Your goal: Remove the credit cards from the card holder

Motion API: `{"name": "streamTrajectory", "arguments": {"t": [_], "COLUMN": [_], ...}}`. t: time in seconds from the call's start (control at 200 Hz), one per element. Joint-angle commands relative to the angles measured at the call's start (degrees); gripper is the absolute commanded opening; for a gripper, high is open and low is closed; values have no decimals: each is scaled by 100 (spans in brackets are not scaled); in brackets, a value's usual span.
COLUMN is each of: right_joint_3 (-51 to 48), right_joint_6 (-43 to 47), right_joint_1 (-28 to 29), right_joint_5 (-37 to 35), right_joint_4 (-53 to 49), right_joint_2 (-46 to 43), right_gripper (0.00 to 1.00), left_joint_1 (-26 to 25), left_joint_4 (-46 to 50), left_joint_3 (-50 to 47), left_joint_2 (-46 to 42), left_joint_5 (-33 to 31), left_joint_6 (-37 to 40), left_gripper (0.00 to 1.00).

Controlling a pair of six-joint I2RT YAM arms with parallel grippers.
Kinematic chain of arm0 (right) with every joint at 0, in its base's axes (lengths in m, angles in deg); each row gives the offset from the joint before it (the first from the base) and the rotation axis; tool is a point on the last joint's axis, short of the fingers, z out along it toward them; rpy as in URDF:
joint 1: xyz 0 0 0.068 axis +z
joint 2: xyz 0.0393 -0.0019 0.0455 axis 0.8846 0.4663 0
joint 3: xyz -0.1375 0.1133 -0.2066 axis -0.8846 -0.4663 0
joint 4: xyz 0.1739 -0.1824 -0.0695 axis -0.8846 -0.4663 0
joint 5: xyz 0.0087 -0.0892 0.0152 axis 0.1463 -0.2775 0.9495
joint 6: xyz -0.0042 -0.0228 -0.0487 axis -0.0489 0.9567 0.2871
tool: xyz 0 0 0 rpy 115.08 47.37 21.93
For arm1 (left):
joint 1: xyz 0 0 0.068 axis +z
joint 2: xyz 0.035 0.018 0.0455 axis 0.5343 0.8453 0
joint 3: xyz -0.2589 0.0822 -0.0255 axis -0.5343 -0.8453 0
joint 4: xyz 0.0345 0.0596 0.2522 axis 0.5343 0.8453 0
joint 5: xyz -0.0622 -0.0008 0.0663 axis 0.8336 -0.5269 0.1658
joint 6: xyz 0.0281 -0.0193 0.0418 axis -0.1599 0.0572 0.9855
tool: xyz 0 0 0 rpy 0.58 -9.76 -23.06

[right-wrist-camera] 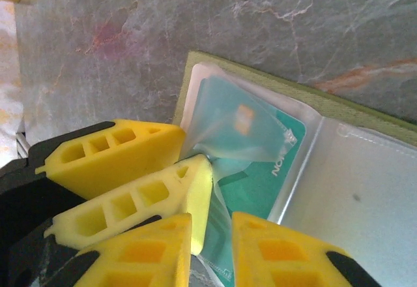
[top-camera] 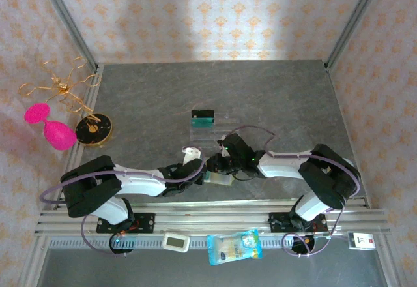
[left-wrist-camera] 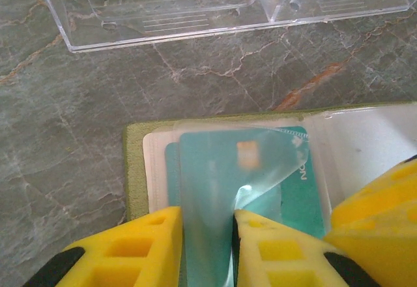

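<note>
Here, the olive card holder (left-wrist-camera: 133, 169) lies open on the table (left-wrist-camera: 65, 137), its teal credit cards (left-wrist-camera: 215, 169) tucked in one pocket. The left fingers (left-wrist-camera: 143, 248) are parted at one card and the clear pocket flap (left-wrist-camera: 273, 163). Whether the right fingers (right-wrist-camera: 280, 251) clamp the holder we cannot tell. Pulling may drag the holder or crease the flap.

Floral wallpaper (top-camera: 215, 13), grey marble table (top-camera: 156, 98)
</note>
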Motion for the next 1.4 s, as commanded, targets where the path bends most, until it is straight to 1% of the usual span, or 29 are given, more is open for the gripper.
{"name": "streamTrajectory", "arguments": {"t": [0.0, 0.185, 0.245, 0.4, 0.626, 0.786, 0.881, 1.026, 1.221, 1.392], "right_joint_3": [19, 97, 118, 260, 406, 481, 482, 459, 421, 268], "right_joint_6": [-87, -196, -223, -253, -254, -308, -325, -394, -573, -609], "right_joint_1": [11, 20, 33, 131, 169, 169, 169, 169, 161, 41], "right_joint_5": [-44, -72, -34, -4, -147, -108, -187, -7, 128, -284], "right_joint_4": [115, -68, -47, -78, -309, -368, -396, -112, 234, 170], "right_joint_2": [80, 231, 289, 390, 246, 220, 42, 3, 122, -432], "right_gripper": [25, 33, 34, 34, 35, 35, 35, 39, 40, 41], "left_joint_1": [-77, -75, -74, -76, -74, -79, -78, -74, -77, -78], "left_joint_4": [393, 446, 412, 342, 235, 135, 87, 80, 84, 67], "left_joint_3": [-171, -175, -206, -273, -431, -450, -439, -397, -380, -406], "left_joint_2": [16, -153, -235, -356, -591, -538, -506, -462, -444, -457], "left_joint_5": [488, 483, 507, 514, 541, 568, 572, 580, 568, 548], "left_joint_6": [-82, -72, -56, -57, -64, -64, -48, -29, -36, -38], "left_gripper": [25, 27, 29, 32, 35, 34, 34, 34, 34, 34]}}
